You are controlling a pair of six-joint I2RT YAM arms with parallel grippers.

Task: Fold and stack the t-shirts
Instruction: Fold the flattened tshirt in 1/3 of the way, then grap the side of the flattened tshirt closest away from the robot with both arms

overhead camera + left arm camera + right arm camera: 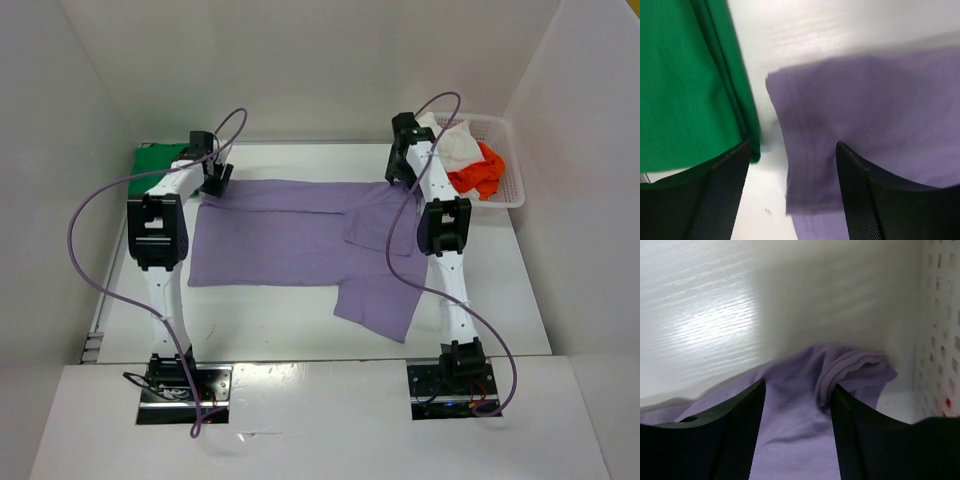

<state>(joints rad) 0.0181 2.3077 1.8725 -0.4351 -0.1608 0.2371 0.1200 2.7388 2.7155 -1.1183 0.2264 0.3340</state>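
The lavender-purple t-shirt (280, 240) lies spread on the white table, with one flap folded over at its right side. My left gripper (215, 180) hovers over its far-left corner, open. In the left wrist view that hemmed corner (805, 165) lies flat between the parted fingers of the left gripper (793, 147). My right gripper (400, 172) is over the shirt's far-right corner, also open. Its fingers (798, 386) straddle the purple cloth (790, 430), and a bunched seam lies by the right finger. A folded green t-shirt (155, 160) (680, 90) lies just left of the left gripper.
A white mesh basket (512, 190) (940, 315) stands at the far right and holds a white t-shirt (455, 140) and an orange-red t-shirt (480, 175). White walls enclose the table on three sides. Purple cables loop over both arms.
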